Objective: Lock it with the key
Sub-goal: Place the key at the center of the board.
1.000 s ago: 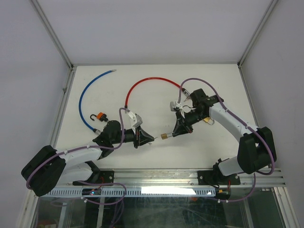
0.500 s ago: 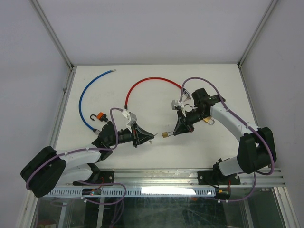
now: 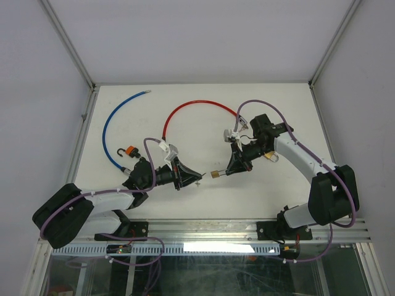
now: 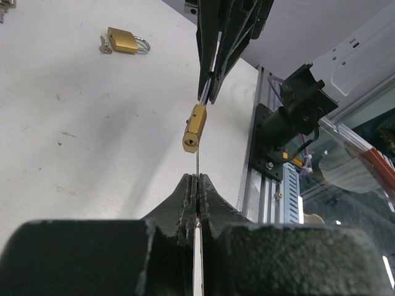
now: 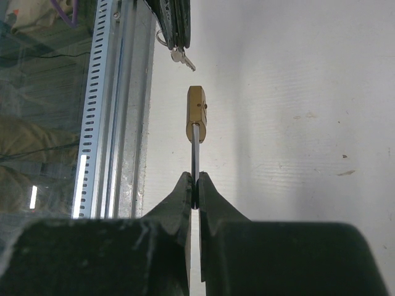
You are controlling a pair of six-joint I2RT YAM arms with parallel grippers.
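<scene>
White table (image 3: 203,132) fills the floor of a pale-walled enclosure framed by aluminium posts, with a slotted metal rail (image 3: 247,231) along its near edge by the arm bases.

A curved blue cable (image 3: 106,126) lies at the far left, and a curved red cable (image 3: 197,103) arches near the middle. A small orange and black padlock (image 3: 128,150) with an open dark shackle sits beside the lower end of the blue cable. A second brass padlock (image 4: 123,40), with a small key next to it, rests flat on the table beside the right arm's wrist.

Both arms reach toward the middle of the table, tip to tip. The right gripper (image 3: 223,172) has its jaws pressed tight on the silver shackle of a small brass padlock (image 5: 197,114), holding the body out in the air above the table with its keyhole end facing the other arm. The left gripper (image 3: 197,180) has its jaws clamped flat on a thin silver key (image 5: 182,58), the blade pointing at the lock. From the right wrist, the key tip sits just short of the brass body and slightly off to one side. From the left wrist, the blade's tip appears at the lock's right edge, just right of the keyhole, so I cannot tell whether they touch.
</scene>
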